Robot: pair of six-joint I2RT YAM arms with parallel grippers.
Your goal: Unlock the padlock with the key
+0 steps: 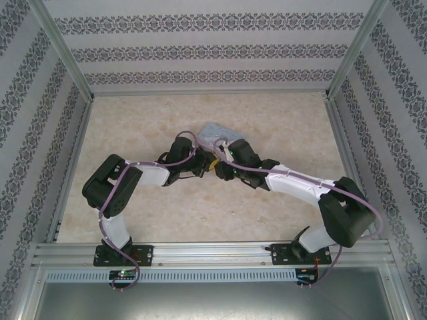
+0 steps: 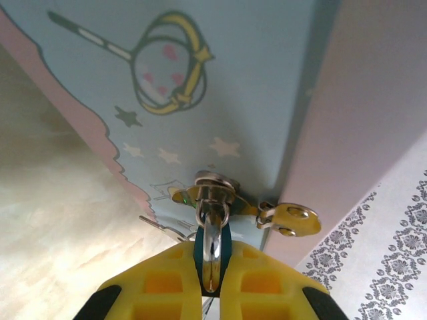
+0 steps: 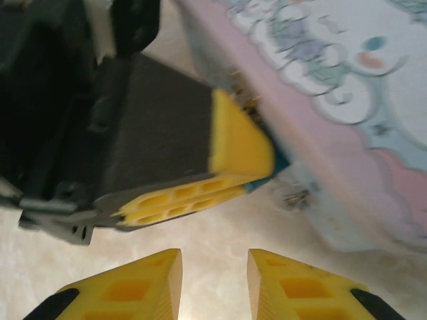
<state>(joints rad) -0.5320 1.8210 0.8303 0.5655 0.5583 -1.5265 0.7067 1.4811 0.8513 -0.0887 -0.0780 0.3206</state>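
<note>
Left gripper (image 2: 212, 267), bottom centre of left wrist view, clamped on padlock (image 2: 212, 235), shackle hooked through hasp (image 2: 215, 183) on tin (image 2: 253, 80). We judge padlock light, rigid, slick; best pinched across flat blue body. Right gripper (image 3: 213, 263), bottom of right wrist view, jaws apart, empty.

The beige marbled table (image 1: 153, 220) carries the cartoon-printed tin (image 1: 215, 131).

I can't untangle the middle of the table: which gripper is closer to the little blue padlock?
Left. The left gripper is clamped on the padlock, right against the cartoon-printed tin. The right gripper sits apart, jaws open, pointing toward it.
</note>
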